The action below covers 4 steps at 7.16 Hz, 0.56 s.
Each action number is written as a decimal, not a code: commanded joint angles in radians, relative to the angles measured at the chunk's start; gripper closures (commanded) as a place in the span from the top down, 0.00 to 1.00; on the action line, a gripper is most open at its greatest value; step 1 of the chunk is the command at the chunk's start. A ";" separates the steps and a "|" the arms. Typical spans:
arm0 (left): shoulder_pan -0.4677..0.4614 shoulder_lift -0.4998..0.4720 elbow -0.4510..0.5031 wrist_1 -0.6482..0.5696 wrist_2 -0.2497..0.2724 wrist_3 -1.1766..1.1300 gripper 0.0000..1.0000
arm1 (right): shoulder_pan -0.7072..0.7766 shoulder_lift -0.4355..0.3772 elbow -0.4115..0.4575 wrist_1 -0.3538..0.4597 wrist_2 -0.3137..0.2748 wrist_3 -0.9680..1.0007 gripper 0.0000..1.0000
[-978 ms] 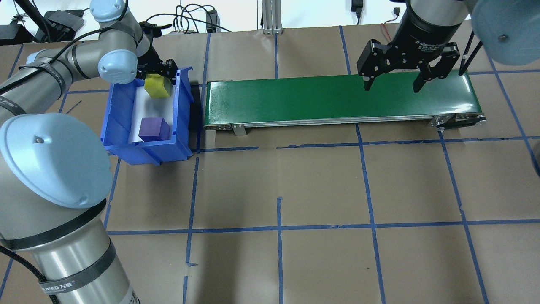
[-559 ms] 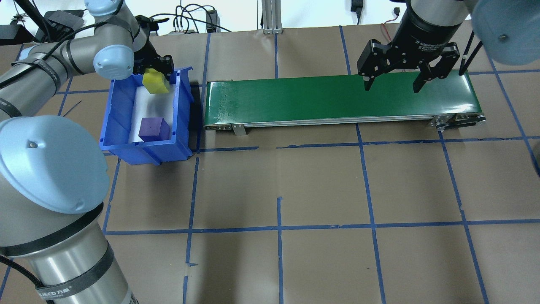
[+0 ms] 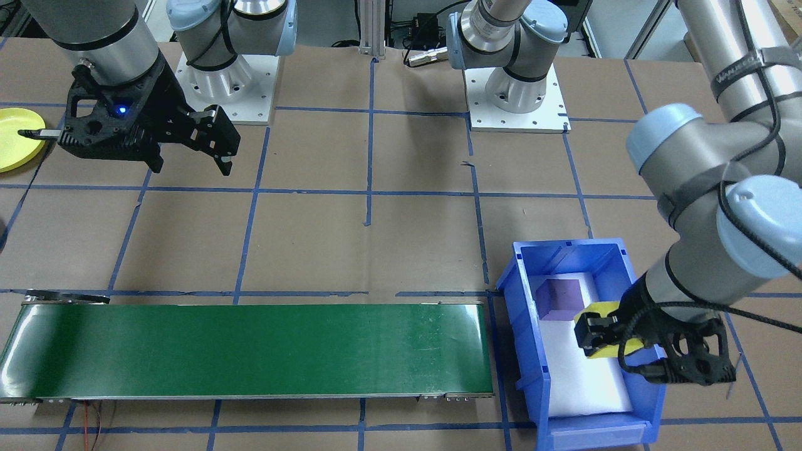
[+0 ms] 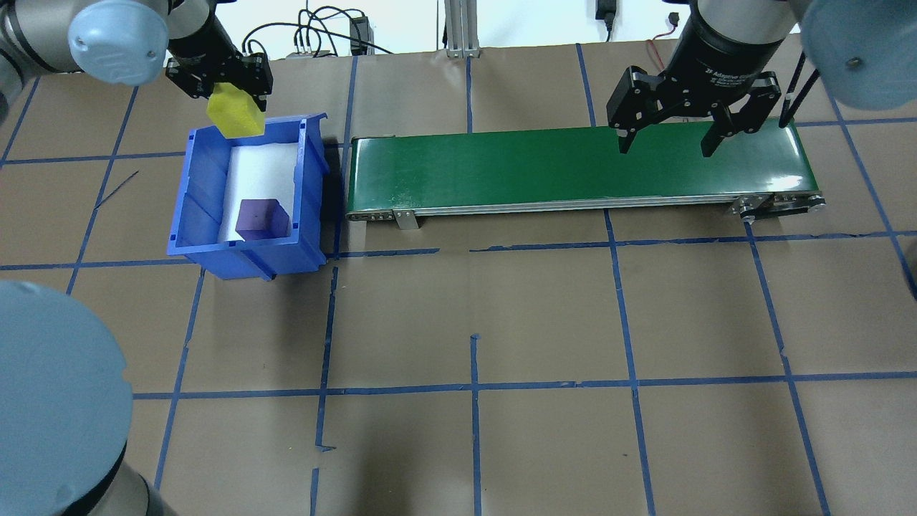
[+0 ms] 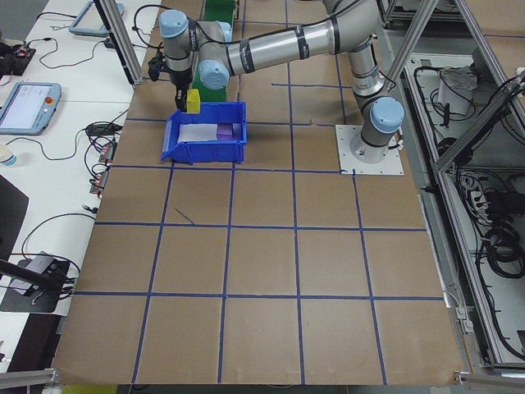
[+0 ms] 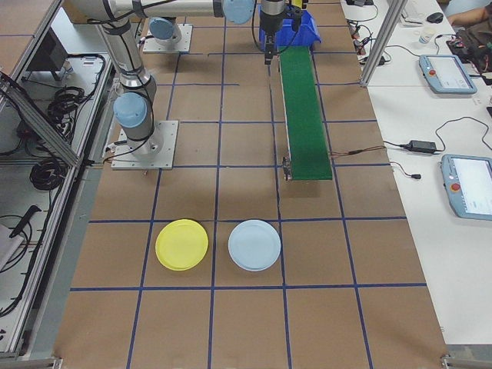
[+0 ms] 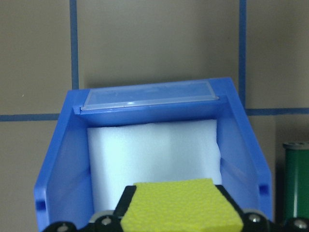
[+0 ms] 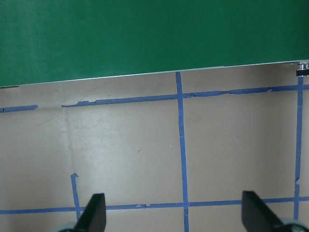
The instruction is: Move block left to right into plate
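Overhead exterior showed the yellow block [image 4: 233, 116] clamped between the fingers of the left gripper [image 4: 228, 107], lifted above the far end of the blue bin [image 4: 208, 186] and clear of its floor. In the left wrist-mounted view the same block [image 7: 181, 205] sat between the two finger bases with the bin's white foam liner [image 7: 154, 154] below it. The bin held one other thing: a purple block [image 4: 262, 218] resting on the liner at the end nearer the robot, close to the wall on the conveyor side. In the exterior front-facing view the held block [image 3: 611, 329] hung over the liner, right next to the purple block [image 3: 559, 299] in the picture.

The green conveyor belt [image 4: 573, 172] lay just beside the bin, its surface bare. The right gripper [image 4: 666, 147] hovered over the belt's other end with its fingers spread wide and grasping nothing.

In the exterior right view the yellow plate [image 6: 181, 244] lay on the table well apart from the belt, just beside a pale blue plate [image 6: 254, 245]; neither held anything.
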<state>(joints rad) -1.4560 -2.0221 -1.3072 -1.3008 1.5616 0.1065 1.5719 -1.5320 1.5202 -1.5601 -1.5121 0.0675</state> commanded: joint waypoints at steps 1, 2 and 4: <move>-0.119 0.014 -0.033 0.024 -0.002 -0.126 0.30 | -0.003 0.001 0.000 0.000 0.001 0.000 1.00; -0.191 -0.028 -0.032 0.084 0.000 -0.183 0.30 | -0.006 0.003 0.002 0.002 0.000 -0.002 1.00; -0.269 -0.146 -0.037 0.230 0.012 -0.223 0.30 | -0.013 0.003 0.002 0.002 0.001 -0.002 1.00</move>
<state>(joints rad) -1.6782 -2.1045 -1.3403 -1.1509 1.5684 -0.0961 1.5621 -1.5296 1.5215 -1.5587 -1.5113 0.0661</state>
